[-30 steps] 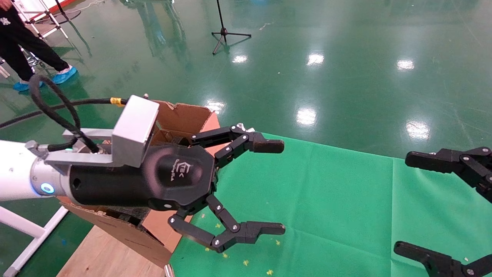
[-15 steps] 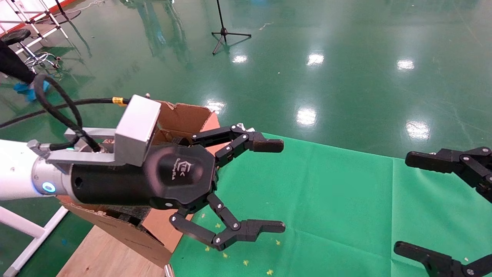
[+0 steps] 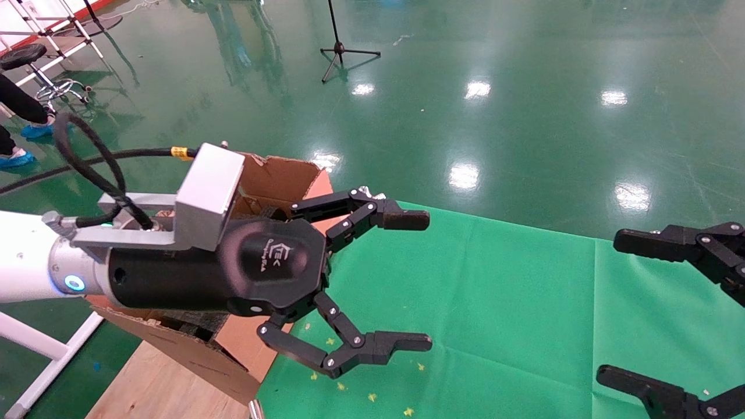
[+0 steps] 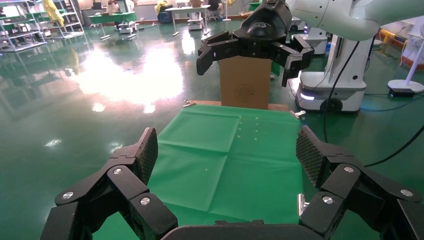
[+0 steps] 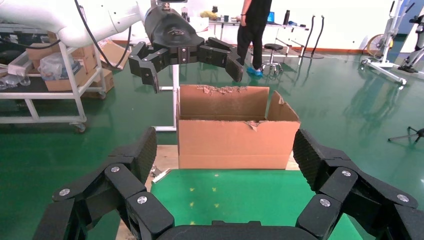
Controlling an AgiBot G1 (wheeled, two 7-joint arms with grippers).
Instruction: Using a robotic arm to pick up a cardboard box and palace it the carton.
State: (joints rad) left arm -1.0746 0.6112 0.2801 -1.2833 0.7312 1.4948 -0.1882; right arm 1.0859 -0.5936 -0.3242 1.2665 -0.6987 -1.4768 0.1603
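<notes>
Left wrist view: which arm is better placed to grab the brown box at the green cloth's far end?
Right, probably. The open right gripper hangs close by the upright brown cardboard box; the open left gripper hovers at the opposite end, beside the large torn-edged carton.

You're on a glossy green floor [image 3: 524,105] mirroring ceiling lights, with a green cloth [image 3: 495,302] spread below the left hand. A black tripod stand [image 3: 340,49] stands far beyond that hand, a white wheeled shelf cart [image 5: 55,95] sits off to its side, and desks [image 5: 300,35] line the white far wall [image 5: 340,22].
</notes>
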